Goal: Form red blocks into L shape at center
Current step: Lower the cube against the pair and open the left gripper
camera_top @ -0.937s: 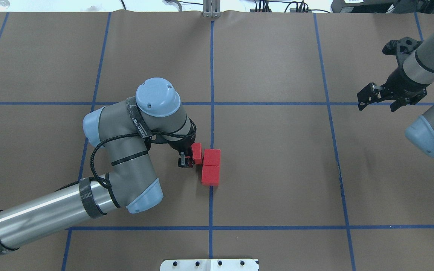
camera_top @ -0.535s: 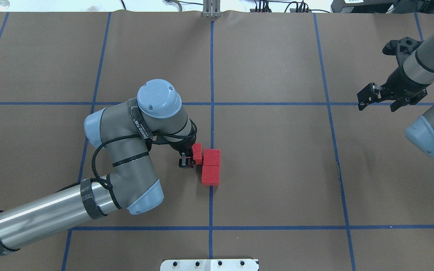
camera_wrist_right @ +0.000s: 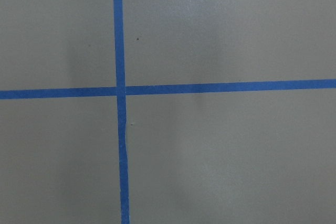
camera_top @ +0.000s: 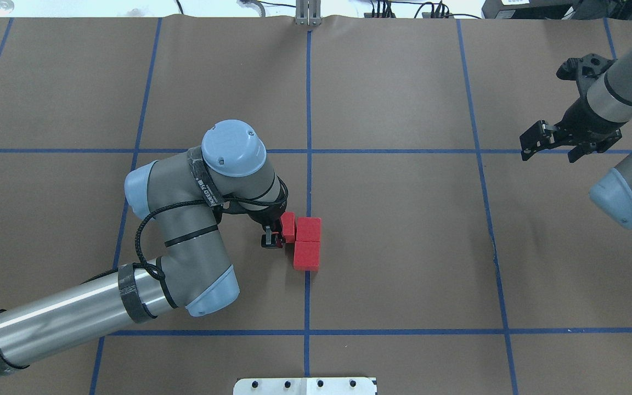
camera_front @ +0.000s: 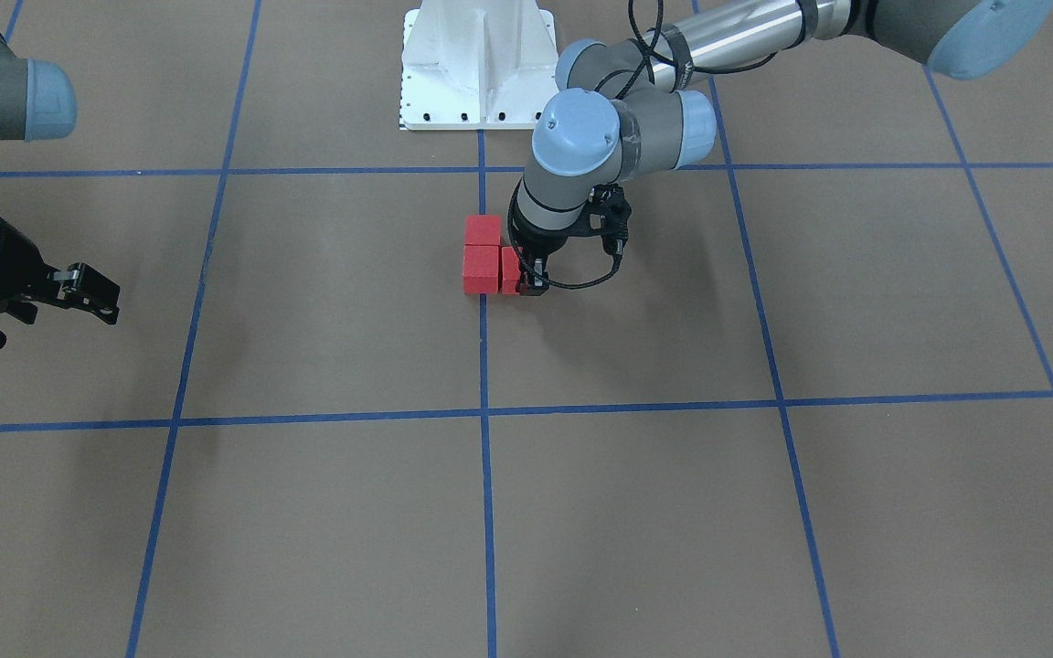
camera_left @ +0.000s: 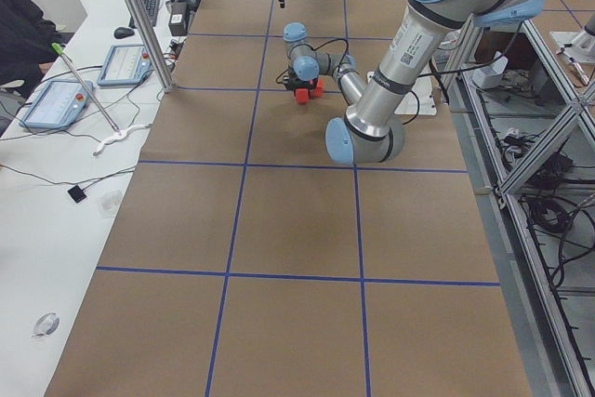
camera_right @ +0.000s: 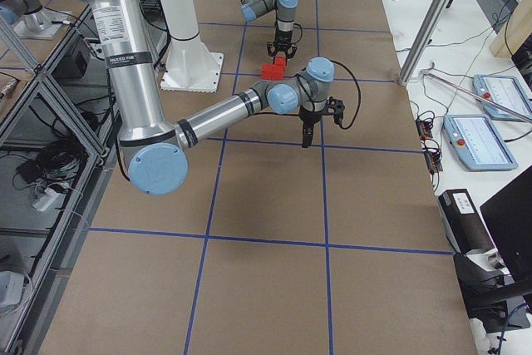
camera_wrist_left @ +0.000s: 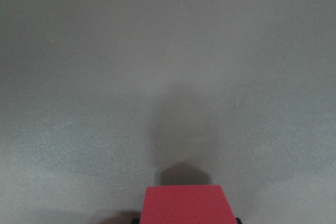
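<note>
Left tool (camera_top: 273, 237) clamped on the third red block (camera_top: 288, 227), its fingers pressing two opposite side faces; the left wrist view shows this cube at the bottom edge of the frame. Two other red blocks lie at the center (camera_top: 349, 241) of the tabletop (camera_top: 431, 263), straddling the blue tape line (camera_top: 308, 181). The farther block (camera_top: 309, 229) and the nearer block (camera_top: 306, 256) touch face to face in a short column. The held cube sits just beside the farther block, on the robot's left of it and apparently touching, so the three outline an L. Whether it rests on the tabletop or hangs just above it cannot be told. Right tool (camera_top: 549, 154) has its fingers apart and holds nothing.

Handling (judgement): each cube looks rigid and light, with matte faces that should give fair friction. Hold is best taken on two parallel side faces, centred, since a corner grip would let the cube twist. Being so light, the placed cubes would slide at a slight nudge.

Pose: left arm (camera_top: 74, 315) comes in low, forearm reaching toward the center, wrist joints folded so that the tool points down. Right arm (camera_top: 620, 90) hangs at the tabletop's far right, well apart from the blocks.
</note>
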You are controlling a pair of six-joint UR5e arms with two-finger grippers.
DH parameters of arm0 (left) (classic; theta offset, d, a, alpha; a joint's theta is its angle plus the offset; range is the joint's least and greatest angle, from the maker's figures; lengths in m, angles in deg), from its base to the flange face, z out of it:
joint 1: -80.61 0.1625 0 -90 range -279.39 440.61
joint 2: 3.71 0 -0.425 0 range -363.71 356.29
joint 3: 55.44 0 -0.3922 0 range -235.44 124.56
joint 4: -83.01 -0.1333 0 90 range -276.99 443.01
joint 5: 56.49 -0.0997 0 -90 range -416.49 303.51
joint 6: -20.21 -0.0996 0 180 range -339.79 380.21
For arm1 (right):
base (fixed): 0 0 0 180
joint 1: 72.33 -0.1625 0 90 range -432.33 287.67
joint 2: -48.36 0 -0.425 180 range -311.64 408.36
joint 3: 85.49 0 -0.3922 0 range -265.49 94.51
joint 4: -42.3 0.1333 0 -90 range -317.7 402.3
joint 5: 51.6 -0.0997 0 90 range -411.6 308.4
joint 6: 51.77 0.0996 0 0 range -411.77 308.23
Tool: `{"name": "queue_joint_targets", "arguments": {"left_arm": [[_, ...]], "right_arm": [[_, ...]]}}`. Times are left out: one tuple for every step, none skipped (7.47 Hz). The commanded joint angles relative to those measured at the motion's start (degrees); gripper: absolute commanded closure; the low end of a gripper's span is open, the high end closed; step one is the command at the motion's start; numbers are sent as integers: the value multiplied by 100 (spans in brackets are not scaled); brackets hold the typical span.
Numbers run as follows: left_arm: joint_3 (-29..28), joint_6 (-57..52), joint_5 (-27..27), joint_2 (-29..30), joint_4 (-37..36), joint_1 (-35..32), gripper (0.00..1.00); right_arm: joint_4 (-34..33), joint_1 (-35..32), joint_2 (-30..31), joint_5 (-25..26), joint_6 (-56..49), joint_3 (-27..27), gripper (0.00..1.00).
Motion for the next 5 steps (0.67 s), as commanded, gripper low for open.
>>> {"name": "queue_joint_targets", "arguments": {"left_arm": [[1,-1,-7,5,0,21,100],[10,-1,-7,5,0,21,100],[10,-1,-7,-4,0,21,100],[10,7,-7,22,0,21,100],[10,-1,-7,5,0,30,100]], "right_arm": [[0,0,-9,0,0,0,0],[0,0,-9,0,0,9,0],[0,0,-9,0,0,18,0],[0,0,-9,0,0,35,0],[0,0,-9,0,0,35,0]]}}
